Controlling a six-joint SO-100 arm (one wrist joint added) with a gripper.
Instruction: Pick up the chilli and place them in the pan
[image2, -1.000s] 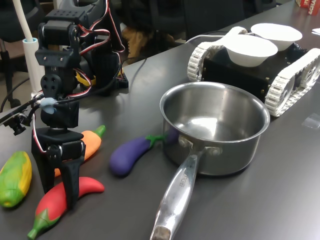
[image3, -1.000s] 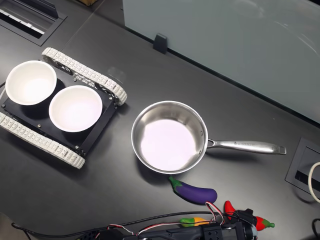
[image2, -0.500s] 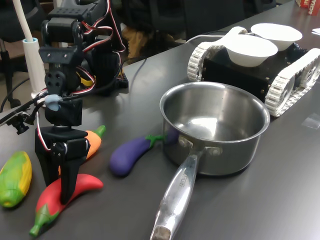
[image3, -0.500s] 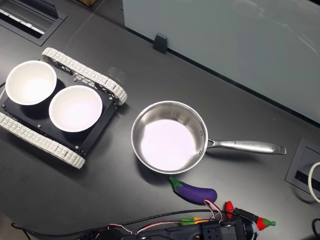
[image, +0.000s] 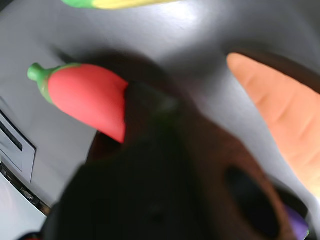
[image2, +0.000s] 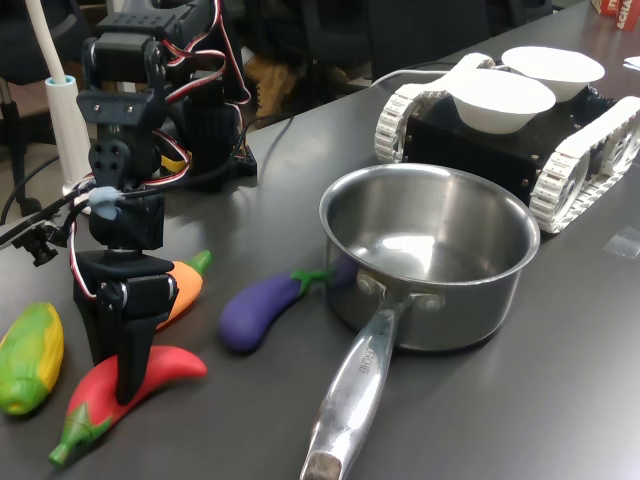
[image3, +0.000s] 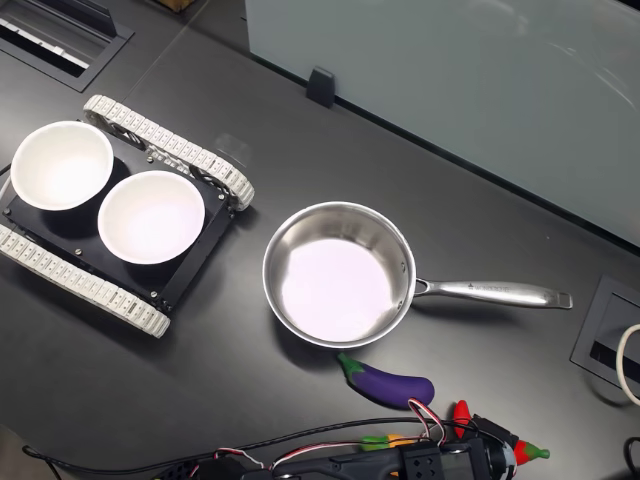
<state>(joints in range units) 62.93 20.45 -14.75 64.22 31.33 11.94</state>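
First exterior view: gripper (image2: 125, 385) upright over chilli (image2: 160, 370), jaws apparently pinching its middle, ready to lift; chilli lies on counter (image2: 500, 410), well apart from empty pan (image2: 428, 262).

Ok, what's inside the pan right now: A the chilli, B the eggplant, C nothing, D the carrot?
C: the pan shows only bare steel inside in both exterior views; the chilli, eggplant and carrot all lie on the table.
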